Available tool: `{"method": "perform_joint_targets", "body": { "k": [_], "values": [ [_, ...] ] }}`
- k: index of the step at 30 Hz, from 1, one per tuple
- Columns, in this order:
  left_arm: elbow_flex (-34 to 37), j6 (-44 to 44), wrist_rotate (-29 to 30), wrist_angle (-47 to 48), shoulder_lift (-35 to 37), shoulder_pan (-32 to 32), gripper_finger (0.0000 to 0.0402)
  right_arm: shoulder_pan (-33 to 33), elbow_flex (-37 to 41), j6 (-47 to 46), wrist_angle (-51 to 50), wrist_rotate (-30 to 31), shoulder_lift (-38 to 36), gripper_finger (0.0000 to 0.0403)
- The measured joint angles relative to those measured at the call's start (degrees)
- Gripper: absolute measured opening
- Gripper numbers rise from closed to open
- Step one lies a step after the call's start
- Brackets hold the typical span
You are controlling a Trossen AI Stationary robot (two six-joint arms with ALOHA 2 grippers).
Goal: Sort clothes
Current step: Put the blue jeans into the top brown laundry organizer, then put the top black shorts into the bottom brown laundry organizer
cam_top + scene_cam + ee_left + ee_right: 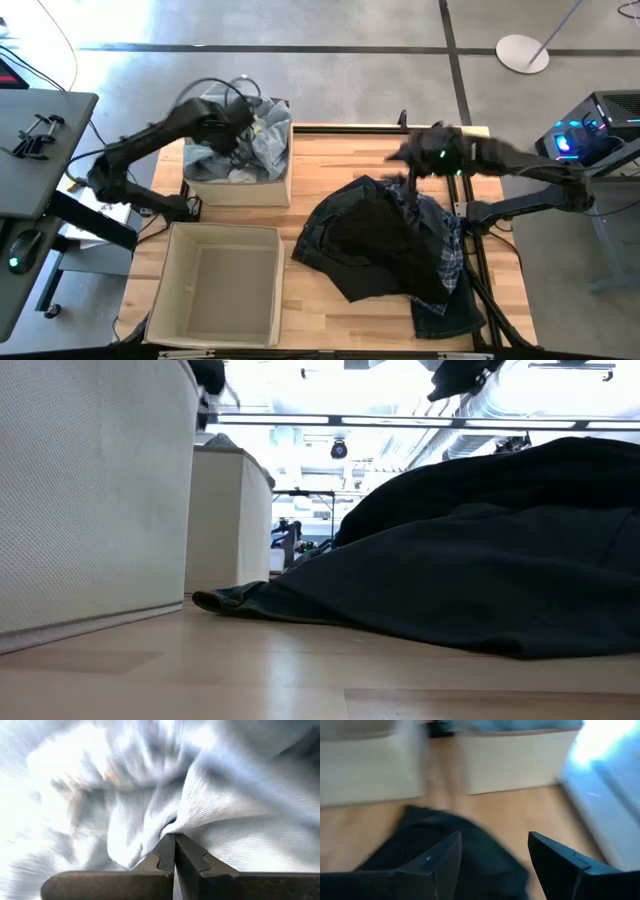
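The right pincer (pixel 432 152), fingers apart and empty, hovers above the far edge of the dark clothes (pixel 385 245) heaped on the desk (pixel 320 310) directly below it, nearer than the left pincer (pixel 174 851), closed over the filled bin (pixel 240 185).

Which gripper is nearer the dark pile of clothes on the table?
Right. The right gripper hovers open just above the dark pile; the left gripper is shut over the far bin of pale clothes.

Right wrist view smeared by blur, dark clothes (pixel 445 850) cut off at bottom edge, low view's near bin (pixel 90 490) cropped at left, pale fabric (pixel 150 795) blurred.
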State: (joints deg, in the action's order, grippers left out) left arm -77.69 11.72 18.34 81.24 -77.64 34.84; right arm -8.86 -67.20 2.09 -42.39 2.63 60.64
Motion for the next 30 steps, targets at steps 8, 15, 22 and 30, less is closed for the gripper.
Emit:
{"method": "perform_joint_targets", "body": {
  "k": [8, 15, 22, 30],
  "values": [
    [-0.5, -0.1, 2.7, -12.9, 16.5, -7.8, 0.0000, 11.4, 19.6, -8.4, 15.7, -14.0, 0.6, 0.0218],
    [12.9, 1.1, 0.9, -30.3, 28.3, -17.5, 0.0000, 21.8, 26.7, -18.3, 18.4, 8.2, 0.6, 0.0218],
    [30.9, -2.0, -9.9, -55.9, 31.9, -25.9, 0.0000, 22.0, 33.9, -24.5, 27.3, 4.2, 5.5, 0.0191],
    [42.4, -11.0, -16.4, -89.5, 27.3, -33.4, 0.0000, 22.0, 29.4, -17.2, 33.3, 5.0, 9.7, 0.0023]
  ]
}}
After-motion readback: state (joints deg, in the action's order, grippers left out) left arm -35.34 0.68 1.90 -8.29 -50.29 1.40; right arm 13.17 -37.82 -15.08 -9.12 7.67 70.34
